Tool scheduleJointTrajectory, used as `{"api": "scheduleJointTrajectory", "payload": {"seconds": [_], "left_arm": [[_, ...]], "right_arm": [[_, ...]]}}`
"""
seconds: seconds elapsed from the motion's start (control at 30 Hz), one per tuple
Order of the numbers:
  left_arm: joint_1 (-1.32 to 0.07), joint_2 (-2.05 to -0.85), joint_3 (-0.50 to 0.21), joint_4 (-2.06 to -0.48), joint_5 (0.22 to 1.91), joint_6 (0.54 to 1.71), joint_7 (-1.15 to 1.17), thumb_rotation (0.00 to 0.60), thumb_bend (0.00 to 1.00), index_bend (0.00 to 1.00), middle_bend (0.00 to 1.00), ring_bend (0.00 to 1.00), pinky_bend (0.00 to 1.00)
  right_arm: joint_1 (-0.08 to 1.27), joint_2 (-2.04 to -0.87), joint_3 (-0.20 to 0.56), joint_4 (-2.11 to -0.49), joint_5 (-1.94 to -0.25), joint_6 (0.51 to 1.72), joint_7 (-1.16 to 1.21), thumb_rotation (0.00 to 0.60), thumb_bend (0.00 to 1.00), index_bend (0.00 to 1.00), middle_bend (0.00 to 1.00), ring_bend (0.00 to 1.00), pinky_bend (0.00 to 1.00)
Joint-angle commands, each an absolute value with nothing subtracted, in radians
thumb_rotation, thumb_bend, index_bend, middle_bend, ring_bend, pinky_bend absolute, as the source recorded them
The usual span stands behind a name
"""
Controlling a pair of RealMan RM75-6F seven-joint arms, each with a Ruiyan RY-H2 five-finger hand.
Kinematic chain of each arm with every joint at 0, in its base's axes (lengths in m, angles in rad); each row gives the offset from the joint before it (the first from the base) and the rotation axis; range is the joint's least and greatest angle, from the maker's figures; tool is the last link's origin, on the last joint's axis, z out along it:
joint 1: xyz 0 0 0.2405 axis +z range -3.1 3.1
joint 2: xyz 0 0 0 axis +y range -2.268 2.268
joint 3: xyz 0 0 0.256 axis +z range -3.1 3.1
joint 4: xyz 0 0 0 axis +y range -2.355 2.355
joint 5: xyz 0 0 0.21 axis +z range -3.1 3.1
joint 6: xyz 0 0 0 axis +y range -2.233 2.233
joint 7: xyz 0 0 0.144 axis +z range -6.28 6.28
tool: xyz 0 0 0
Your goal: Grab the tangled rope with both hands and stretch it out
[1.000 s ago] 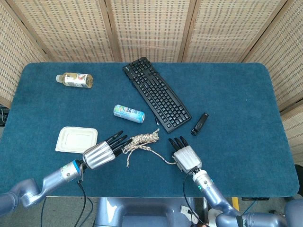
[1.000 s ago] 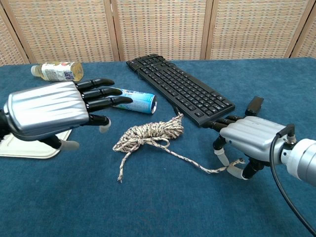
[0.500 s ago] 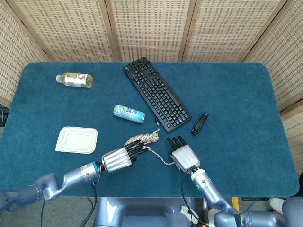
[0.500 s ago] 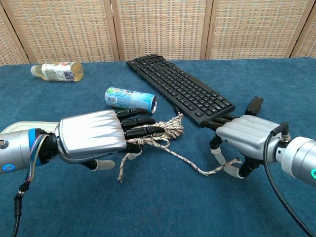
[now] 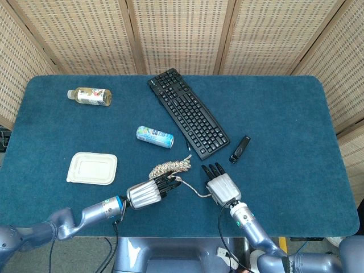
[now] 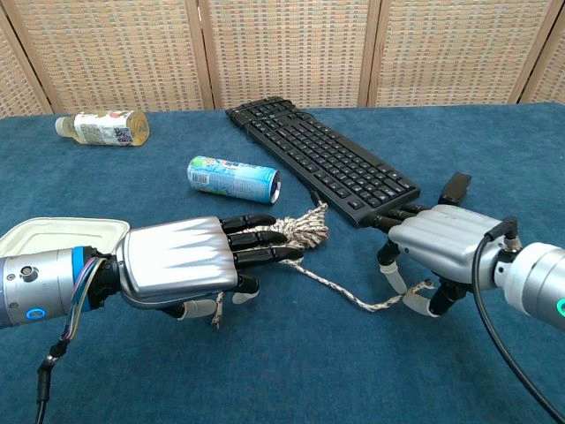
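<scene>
The tangled rope [image 5: 169,166] [image 6: 298,230], a speckled beige bundle, lies on the blue table near the front edge. My left hand [image 5: 147,193] [image 6: 187,263] lies just in front of the bundle, over the rope's other loose end, its dark fingers stretched along the coils' front side and its thumb low beside them; it hides that part of the rope. A loose strand [image 6: 349,296] runs right from the bundle to my right hand [image 5: 220,186] [image 6: 439,246]. That hand's curled fingertips [image 6: 394,283] pinch the strand's end against the table.
A black keyboard [image 5: 187,114] [image 6: 322,159] lies diagonally just behind the rope. A drink can [image 5: 154,136] [image 6: 233,177] lies on its side to the left. A white lidded container [image 5: 92,168] [image 6: 53,234], a bottle [image 5: 89,95] and a small black device [image 5: 240,149] are also on the table.
My left hand has swung right and down from beside the rope to just in front of the bundle, its fingers now along the coils' front side. The right hand has stayed on the strand's end.
</scene>
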State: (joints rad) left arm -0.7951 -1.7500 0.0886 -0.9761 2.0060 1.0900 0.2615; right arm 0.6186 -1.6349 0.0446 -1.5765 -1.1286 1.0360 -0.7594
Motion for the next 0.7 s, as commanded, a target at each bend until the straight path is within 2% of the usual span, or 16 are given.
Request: {"api": "scheduleJointTrajectory", "payload": {"seconds": [0.03,0.7], "left_arm": [[-0.799,-1.756,0.094,-0.970,2.000,1.095,0.261,0.600,0.37,0.51,0.00,0.00,0.00],[-0.814,-1.773,0.127,-0.964,1.965,1.114,0.282,0.600,0.43,0.63,0.00,0.00,0.00]], "right_arm": [[0.620,-1.634,0.044,-1.575,-1.128,1.036,-0.757,0.600,0.43,0.68,0.01,0.00,0.00],[0.621,-1.627,0.035,-1.570,-1.136,1.041,-0.730,0.600,0.43,0.68,0.02,0.00,0.00]]}}
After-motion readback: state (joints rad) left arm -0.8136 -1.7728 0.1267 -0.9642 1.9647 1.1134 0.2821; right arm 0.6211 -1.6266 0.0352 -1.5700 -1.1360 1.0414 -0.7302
